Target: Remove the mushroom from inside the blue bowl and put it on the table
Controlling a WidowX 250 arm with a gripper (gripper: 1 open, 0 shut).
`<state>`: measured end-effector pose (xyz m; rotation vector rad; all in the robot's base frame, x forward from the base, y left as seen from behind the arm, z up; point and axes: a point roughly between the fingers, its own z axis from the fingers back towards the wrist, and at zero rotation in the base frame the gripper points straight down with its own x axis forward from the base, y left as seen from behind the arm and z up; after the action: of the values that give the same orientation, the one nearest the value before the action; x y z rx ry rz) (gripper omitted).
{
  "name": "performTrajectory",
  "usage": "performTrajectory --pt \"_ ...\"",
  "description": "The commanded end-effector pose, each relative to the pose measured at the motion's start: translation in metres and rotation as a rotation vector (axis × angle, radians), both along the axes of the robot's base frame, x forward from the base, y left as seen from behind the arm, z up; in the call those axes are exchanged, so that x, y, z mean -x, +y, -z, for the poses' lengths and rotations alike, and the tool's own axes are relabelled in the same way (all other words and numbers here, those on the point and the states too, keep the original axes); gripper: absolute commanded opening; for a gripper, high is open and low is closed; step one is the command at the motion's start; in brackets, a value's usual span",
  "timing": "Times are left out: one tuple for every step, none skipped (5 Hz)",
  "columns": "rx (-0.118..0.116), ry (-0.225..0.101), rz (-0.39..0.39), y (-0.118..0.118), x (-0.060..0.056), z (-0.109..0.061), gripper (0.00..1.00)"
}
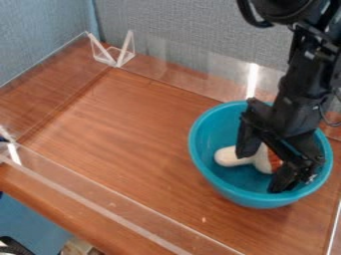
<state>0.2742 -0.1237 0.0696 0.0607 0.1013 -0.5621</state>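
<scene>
A toy mushroom lies inside the turquoise-blue bowl, so removal and placing both remain. The black gripper reaches into the bowl, fingers spread wide around the cap, apparently not gripping. Bare wooden tabletop stretches left; the bowl's wall leaves little sideways room.

And here's the robot arm, black nearly all over, a dark matte finish with small greyish glints along its edges. Up top, a thick black cable in a smooth curve! Below, the gripper: black too, chunky, angular, all jagged linkages and jointed segments, with small pale dots that look like screw heads, too small to tell.
</scene>
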Motion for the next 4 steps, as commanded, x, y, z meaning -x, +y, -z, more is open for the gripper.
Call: performTrajectory --pt "0.004 -0.03 -0.02 0.0049 -0.0061 -0.0056 1.0" --pt "-0.004 -0.031 -0.027 0.0071 -0.0077 -0.0031 1.0" --pt "-0.013 -0.034 -0.035 0.0097 -0.0094 -0.0021 1.0" --pt "-0.022 -0.04 -0.043 0.0126 -0.011 -0.0033 1.0"
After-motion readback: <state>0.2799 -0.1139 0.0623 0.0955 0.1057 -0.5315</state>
